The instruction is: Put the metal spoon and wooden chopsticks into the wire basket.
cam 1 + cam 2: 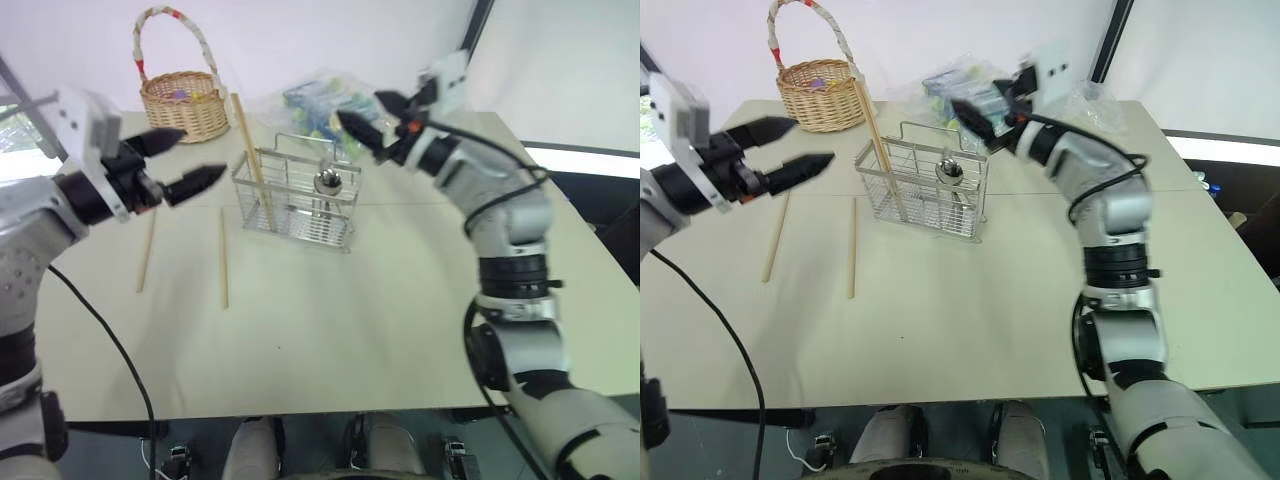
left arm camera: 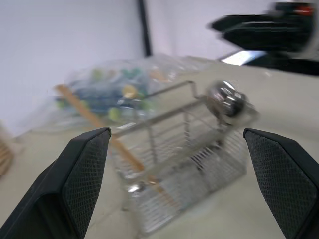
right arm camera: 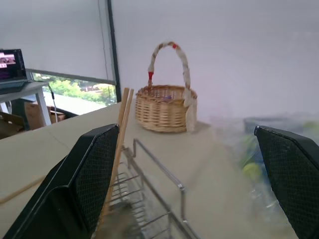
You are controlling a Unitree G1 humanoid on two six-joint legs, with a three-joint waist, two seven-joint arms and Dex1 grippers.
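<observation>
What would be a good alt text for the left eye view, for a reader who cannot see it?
A wire basket on a table holds a metal spoon and leaning wooden chopsticks; two more chopsticks lie beside it. The open left gripper and right gripper flank the basket.

Left arm reaches in from the left side, forearm roughly level. Left gripper (image 1: 192, 160) points toward the right gripper, jaws spread wide, nothing between the fingers (image 2: 82, 174).

Right arm bent at the elbow, forearm rising forward and inward, cable looped along it. Right gripper (image 1: 365, 118) aims slightly upward toward the left gripper, well apart from it, jaws parted wide and empty; its fingers (image 3: 87, 184) stand far apart.
</observation>
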